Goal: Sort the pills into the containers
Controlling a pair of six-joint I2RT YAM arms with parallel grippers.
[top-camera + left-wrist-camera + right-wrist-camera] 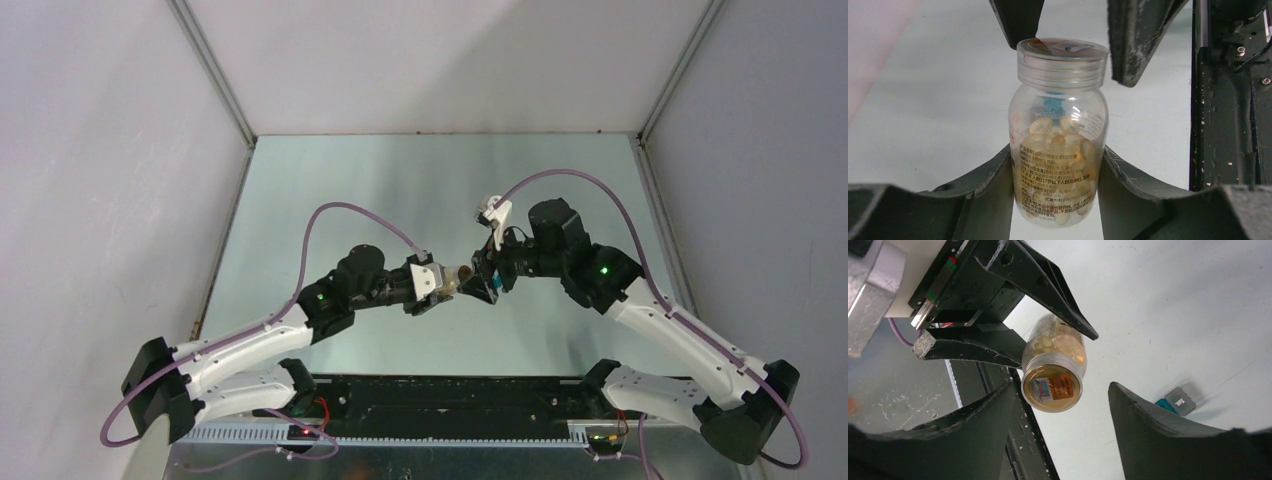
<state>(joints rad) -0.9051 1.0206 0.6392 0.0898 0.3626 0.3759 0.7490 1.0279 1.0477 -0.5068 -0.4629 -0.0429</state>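
Clamping one pill bottle point(1058, 150), left fingers point(988, 190) face spread right fingers point(1158, 430) near one container point(1178, 401).

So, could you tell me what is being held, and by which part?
The left gripper clamps the clear pill bottle around its lower body; the right gripper sits open around the cap, not gripping.

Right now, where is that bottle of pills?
In the top view the bottle is at centre, clamped in the left tool, its cap inside the open right tool.
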